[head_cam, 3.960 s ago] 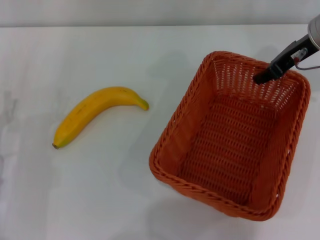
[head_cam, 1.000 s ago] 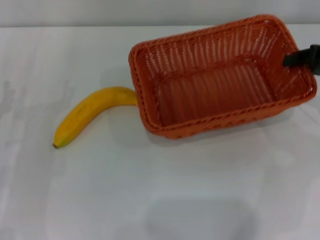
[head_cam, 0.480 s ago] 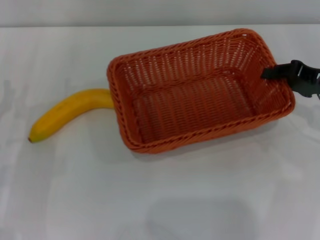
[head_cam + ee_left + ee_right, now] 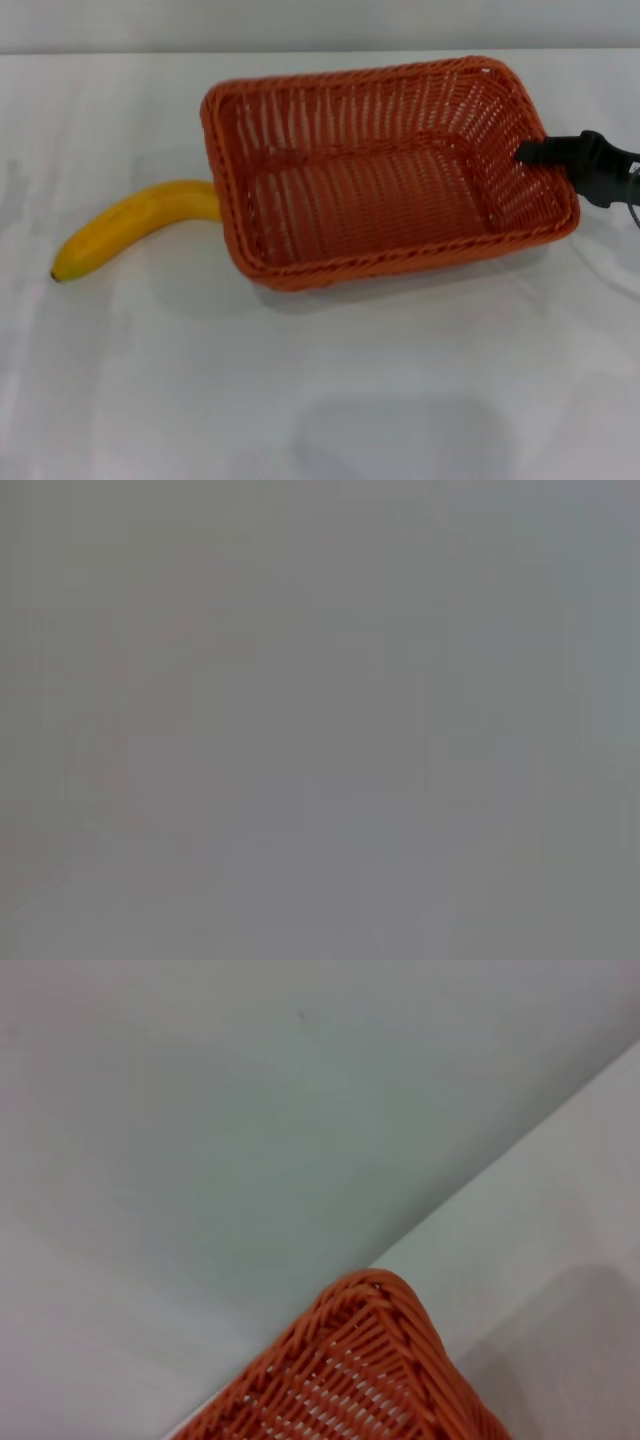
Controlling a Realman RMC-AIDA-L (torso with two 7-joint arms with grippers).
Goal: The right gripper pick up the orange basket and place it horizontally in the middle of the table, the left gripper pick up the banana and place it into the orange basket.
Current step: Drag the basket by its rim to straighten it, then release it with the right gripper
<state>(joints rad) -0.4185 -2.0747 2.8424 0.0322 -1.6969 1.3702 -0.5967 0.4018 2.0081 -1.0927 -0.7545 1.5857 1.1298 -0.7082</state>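
Orange basket (image 4: 385, 170) lies lengthwise across the middle of the white counter (image 4: 320, 390), open side up. Right claw (image 4: 530, 152) sits at the basket's right short wall, closed on the rim. Banana (image 4: 130, 225) lies on the counter left of the basket, one end touching the basket's left wall. Left claw not visible. Right wrist view shows only one basket corner.

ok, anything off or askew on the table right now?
One thing: the orange basket sits against the banana, its left rim covering the banana's near end in the head view. The basket also lies slightly skewed rather than square. The right pincer is at its right rim. No damage or spill shows.
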